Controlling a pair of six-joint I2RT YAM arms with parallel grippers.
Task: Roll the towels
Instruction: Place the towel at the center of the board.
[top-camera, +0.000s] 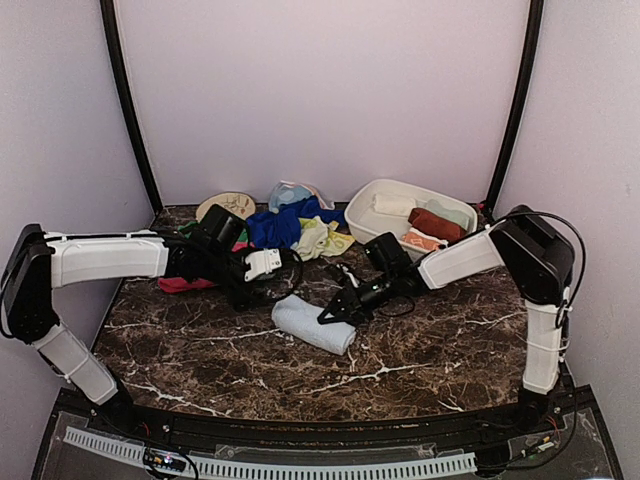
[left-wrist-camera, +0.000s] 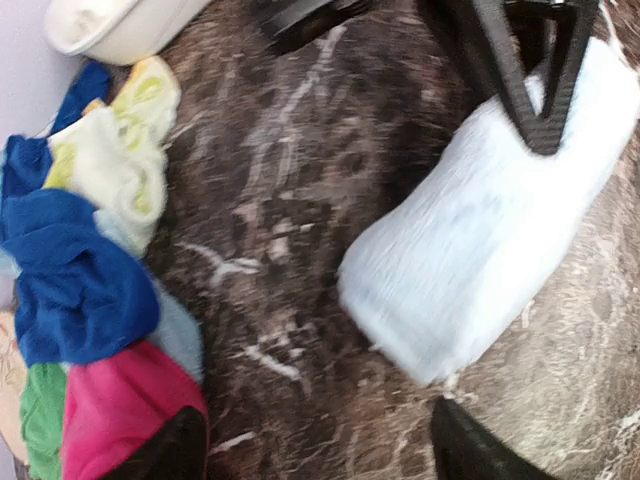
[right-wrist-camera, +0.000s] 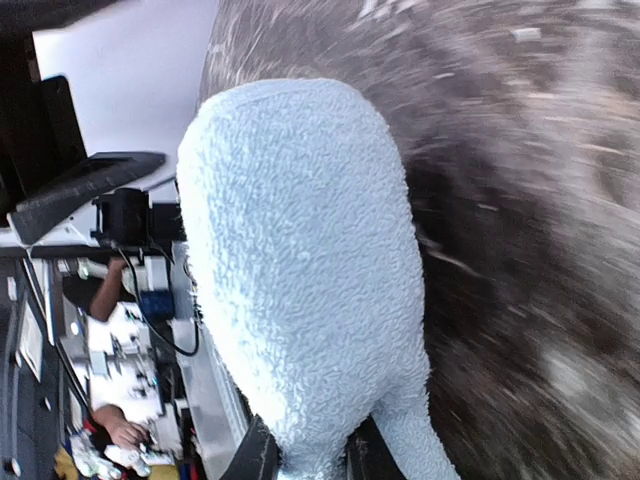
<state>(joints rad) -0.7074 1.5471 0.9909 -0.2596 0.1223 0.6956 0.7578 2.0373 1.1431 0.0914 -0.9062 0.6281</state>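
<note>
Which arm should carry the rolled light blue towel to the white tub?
Probably the right. The right end effector grips the rolled light blue towel, and the white tub sits on that side. The left end effector is open, holding nothing.

Robot lab test cell. Top view: plain lilac booth walls (top-camera: 320, 90), black struts (top-camera: 128, 110), marble-look tabletop (top-camera: 200, 350), left arm (top-camera: 100, 258) and right arm (top-camera: 460, 258) bolted at bottom edge, slotted cable duct (top-camera: 300, 466). Right wrist view, lower left: cluttered electronics bench (right-wrist-camera: 135, 345), a person's hand (right-wrist-camera: 120, 430).
</note>
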